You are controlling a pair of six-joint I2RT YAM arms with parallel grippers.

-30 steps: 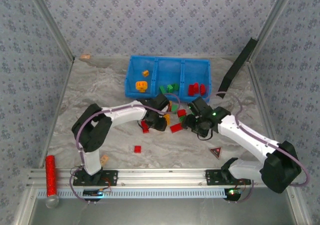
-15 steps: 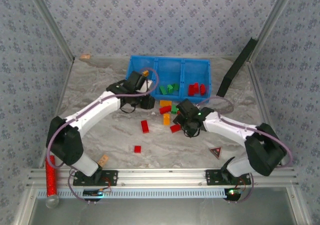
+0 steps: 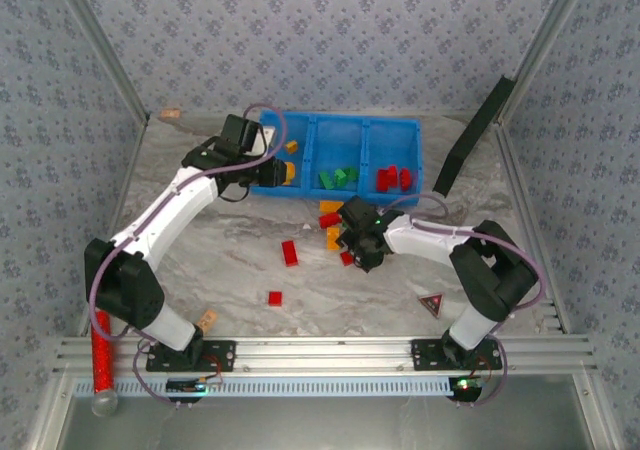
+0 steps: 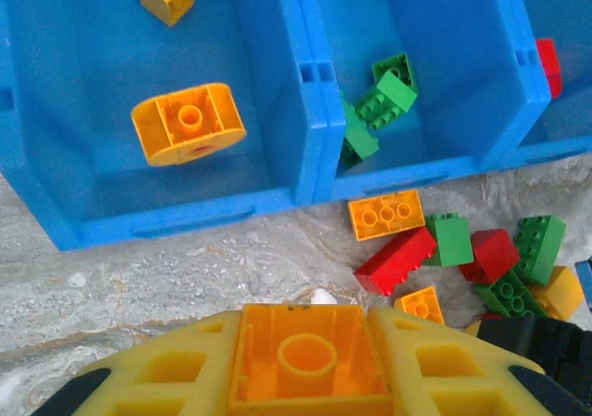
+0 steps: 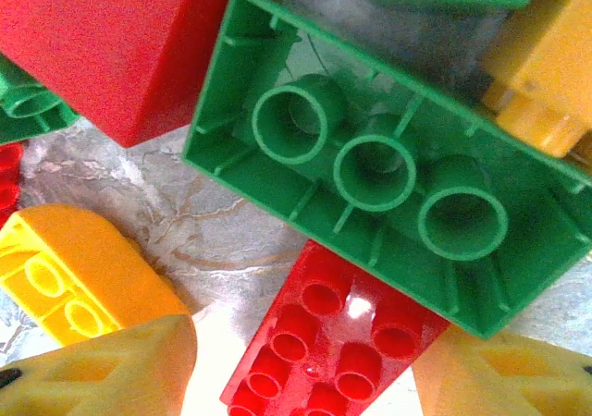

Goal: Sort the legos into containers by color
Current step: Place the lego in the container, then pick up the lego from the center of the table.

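Your left end effector point(image 4: 305, 337) pinches an orange brick point(image 4: 305, 365), hollow underside facing its wrist camera, just in front of the blue tray's left compartment point(image 4: 74, 83). Right end effector point(image 5: 305, 379) is spread astride a red brick point(image 5: 324, 351), studs up, on the counter point(image 5: 231, 217); I can't tell whether it touches. The right wrist view shows a green brick point(image 5: 388, 185) upside down with its long axis diagonal, which the top view is too coarse to show.

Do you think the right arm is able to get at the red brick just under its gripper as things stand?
Probably yes: the right gripper is open with the red brick between its fingers, studs up, nothing over it. The upturned green brick right beside it may get nudged.
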